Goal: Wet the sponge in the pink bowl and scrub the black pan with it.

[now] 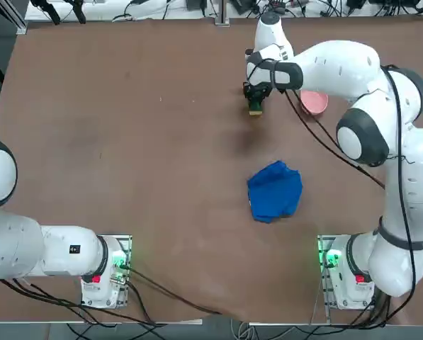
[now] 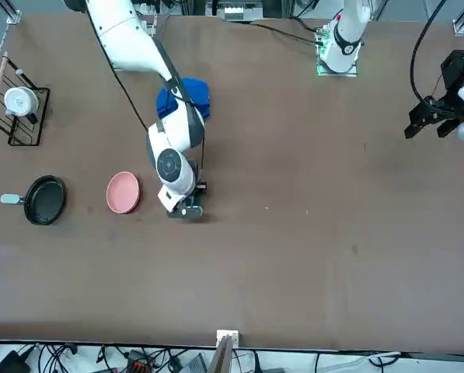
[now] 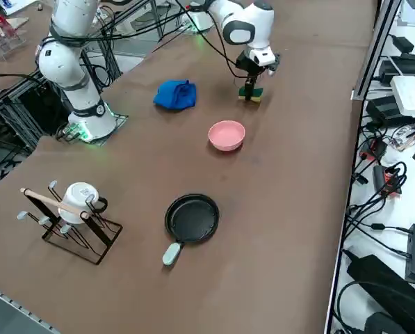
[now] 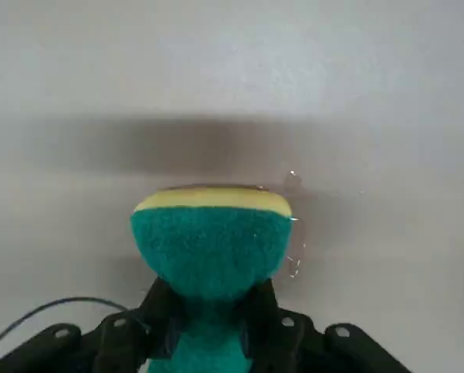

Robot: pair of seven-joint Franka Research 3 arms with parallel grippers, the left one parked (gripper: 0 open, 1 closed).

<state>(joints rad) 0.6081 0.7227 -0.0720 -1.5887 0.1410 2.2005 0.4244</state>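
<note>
Visibly pinched: green-over-yellow sponge [image 4: 211,241] in right gripper [image 4: 212,311] jaws

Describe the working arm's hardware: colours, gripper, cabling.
Right arm: glossy white rounded links with dark grey joint rings, and a green light at its base. A black cable runs loose along it. The right gripper is black, with two short fingers and visible screws.

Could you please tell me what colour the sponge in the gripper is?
The sponge is green over a yellow layer, clearest in the right wrist view.
</note>
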